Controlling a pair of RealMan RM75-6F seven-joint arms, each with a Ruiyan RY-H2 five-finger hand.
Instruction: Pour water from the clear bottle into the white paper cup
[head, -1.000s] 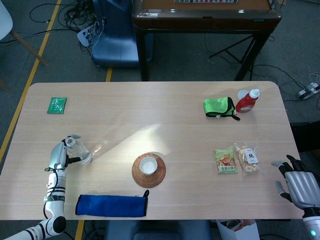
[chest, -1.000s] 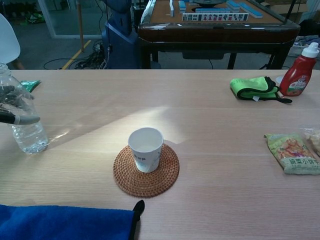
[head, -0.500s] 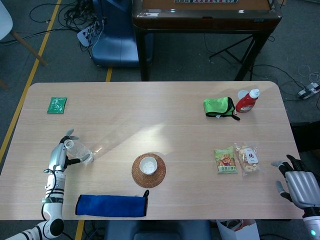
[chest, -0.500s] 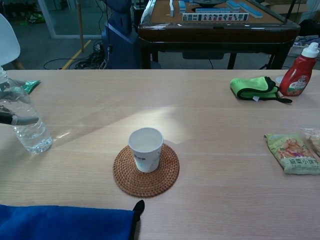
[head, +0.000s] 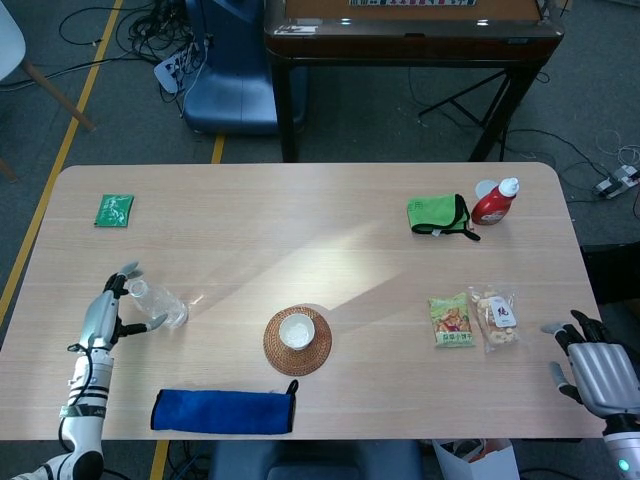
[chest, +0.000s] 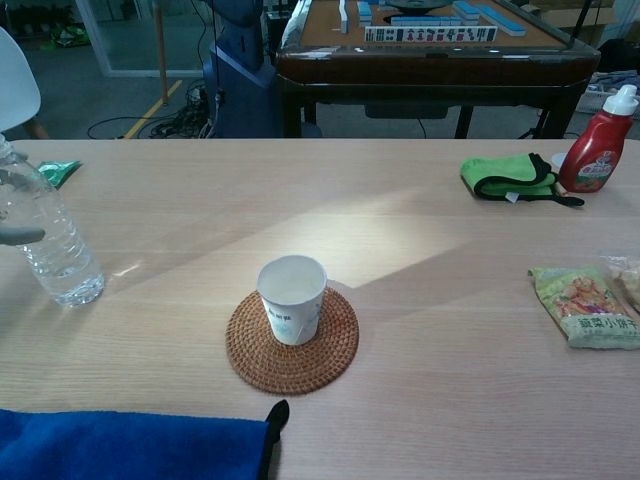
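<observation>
The clear bottle (chest: 47, 240) stands upright near the table's left edge, partly filled; the head view shows this clear bottle (head: 160, 303) too. My left hand (head: 103, 315) is just left of it, fingers spread and apart from the bottle; the chest view catches only a fingertip (chest: 20, 236). The white paper cup (chest: 291, 298) stands on a round woven coaster (chest: 292, 352) at table centre, and the paper cup (head: 297, 330) shows from above too. My right hand (head: 598, 372) hovers open off the table's right front corner.
A blue cloth (head: 222, 411) lies along the front edge. Snack packets (head: 452, 320) lie right of centre. A green cloth (head: 438, 214) and red sauce bottle (head: 495, 201) stand at the back right. A green sachet (head: 114, 210) lies at the back left.
My left hand has let go of the bottle and drawn back to the left, fingers spreading. The bottle now stands free on the table. The right hand has not moved.
</observation>
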